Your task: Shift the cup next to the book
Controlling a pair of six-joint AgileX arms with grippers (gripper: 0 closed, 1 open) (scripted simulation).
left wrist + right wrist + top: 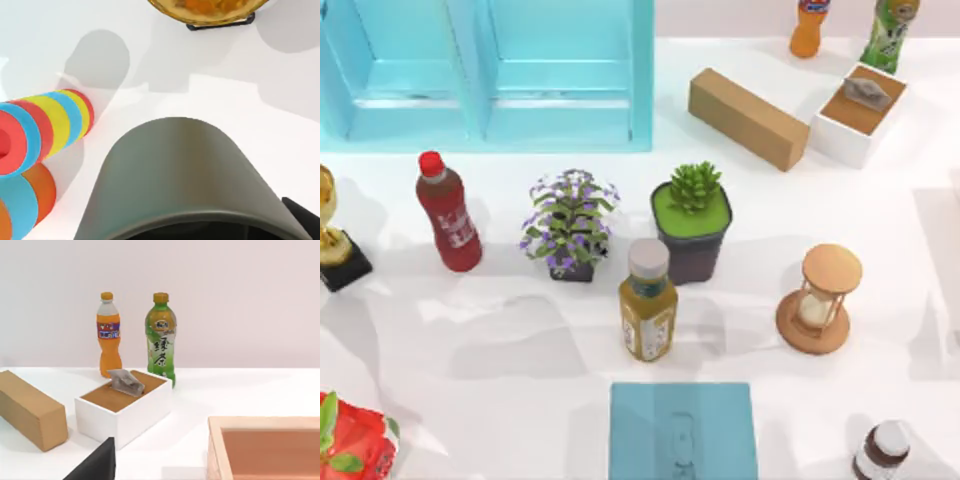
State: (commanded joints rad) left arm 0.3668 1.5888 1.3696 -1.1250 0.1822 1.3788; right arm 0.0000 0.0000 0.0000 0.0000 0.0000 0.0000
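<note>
Upright, the cup [330,235] stands far left of the book [683,430].

cup [328,225]: plain grey-green, smooth with a soft sheen
book [683,430]: matt light-blue cover, smooth
table [520,330]: smooth white, faintly glossy
hourglass [817,300]: wood-like frame, clear glass-like bulb
long block [748,118]: matt tan, cardboard-like
red bottle [448,212]: glossy plastic
</note>
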